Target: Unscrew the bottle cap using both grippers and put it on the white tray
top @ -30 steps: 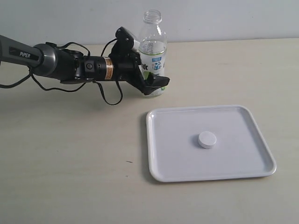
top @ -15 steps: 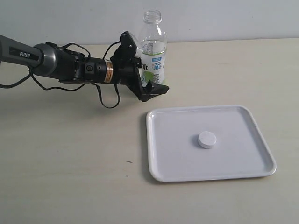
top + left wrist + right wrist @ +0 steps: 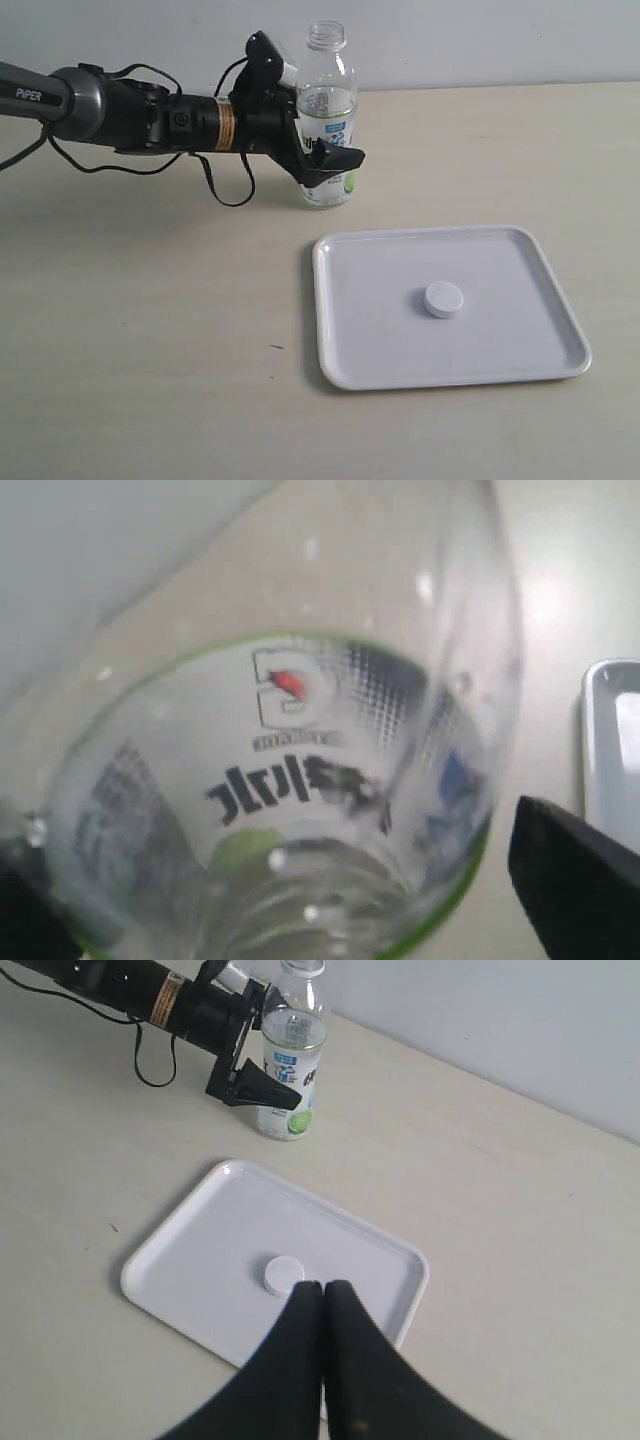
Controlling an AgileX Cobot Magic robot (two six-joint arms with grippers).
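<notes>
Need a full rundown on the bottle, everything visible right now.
The bottle is clear plastic and stands upright on the table, beyond the white tray's far left corner and apart from it. Its threaded neck is open, with no cap on. A white, blue and green label wraps the lower body, and droplets show inside the wall. The left gripper straddles it at label height with its jaws open. Whether they touch it cannot be told.

Counted: 1 bottle (image 3: 327, 110), 1 cap (image 3: 443, 299), 1 tray (image 3: 350, 340), 1 tabletop (image 3: 150, 350). Grippers, 2 total: 1 left gripper (image 3: 322, 130), 1 right gripper (image 3: 322, 1287), 2 jaws each
</notes>
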